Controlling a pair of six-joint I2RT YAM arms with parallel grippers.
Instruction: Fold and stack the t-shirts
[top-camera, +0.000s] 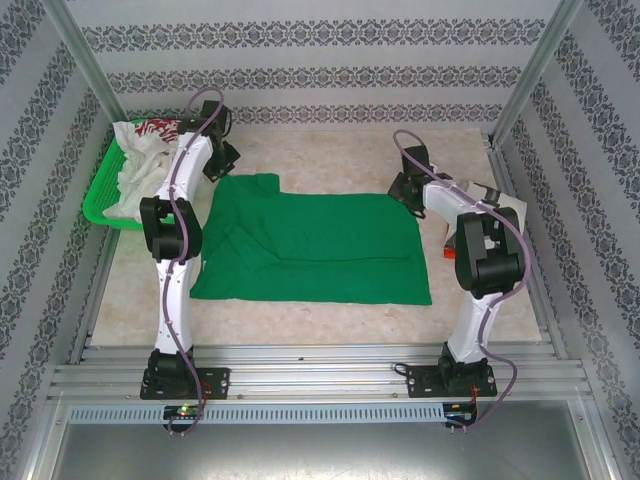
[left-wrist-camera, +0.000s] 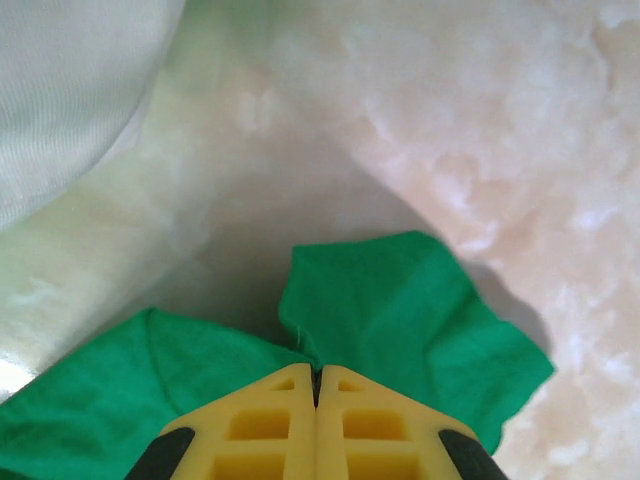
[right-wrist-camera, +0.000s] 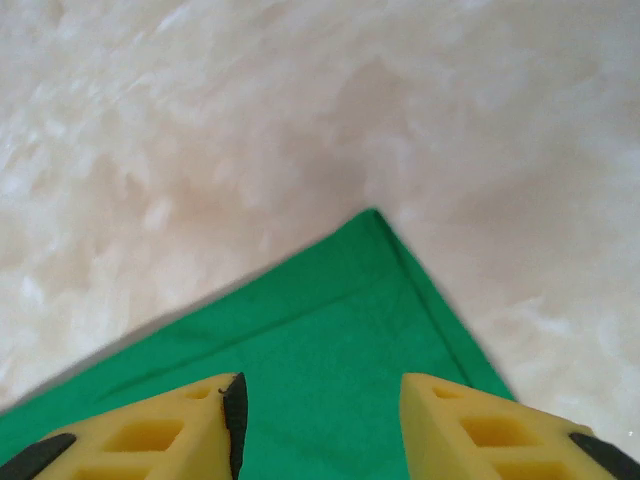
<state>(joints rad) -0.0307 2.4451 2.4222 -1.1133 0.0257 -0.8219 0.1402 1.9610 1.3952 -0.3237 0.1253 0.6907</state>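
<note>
A bright green t-shirt (top-camera: 320, 245) lies spread flat across the middle of the table. My left gripper (top-camera: 231, 172) is at its far left corner and is shut on a pinch of the green cloth (left-wrist-camera: 400, 300), which bunches up ahead of the closed yellow fingers (left-wrist-camera: 260, 430). My right gripper (top-camera: 406, 190) hovers open over the shirt's far right corner (right-wrist-camera: 330, 330), one finger on each side above the hemmed cloth. White t-shirts (top-camera: 140, 170), one with red print, are heaped in the basket at the far left.
The green mesh basket (top-camera: 98, 200) sits at the table's far left edge. White cloth (left-wrist-camera: 60, 90) hangs close beside the left gripper. A red and white object (top-camera: 450, 245) lies by the right arm. Patterned walls and metal posts close in the table.
</note>
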